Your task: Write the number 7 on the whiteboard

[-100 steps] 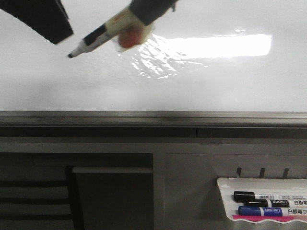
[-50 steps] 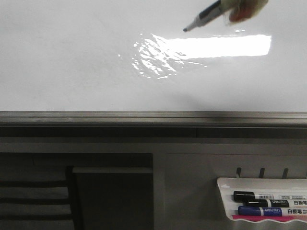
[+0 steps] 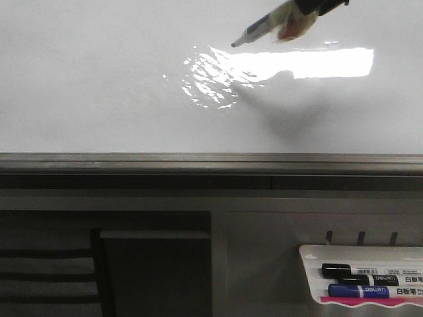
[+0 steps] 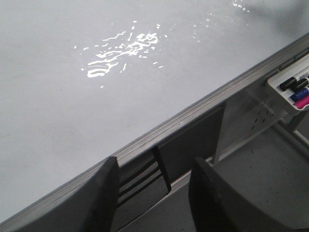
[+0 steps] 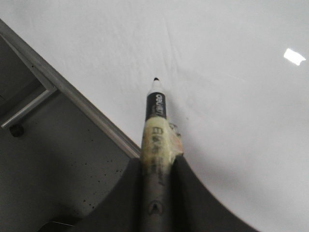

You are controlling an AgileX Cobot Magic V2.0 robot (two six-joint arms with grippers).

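The whiteboard is glossy white with a bright rectangular reflection and a dark grey frame edge. No strokes of the number 7 show on it in any view. My right gripper is at the top edge of the front view. It is shut on a black marker wrapped in yellowish tape, with the uncapped tip pointing left over the board. The marker's shadow lies apart from the tip. The right wrist view shows the marker between the fingers. My left gripper is open and empty near the board's frame.
A small white marker tray hangs below the board at the lower right and holds two black markers, a blue and a pink marker. It also shows in the left wrist view. Grey metal panels and a dark slatted part lie under the frame.
The marker moved from the upper left of the board to the upper right, then slightly back left. The left gripper left the front view. A shadow now falls on the reflection.
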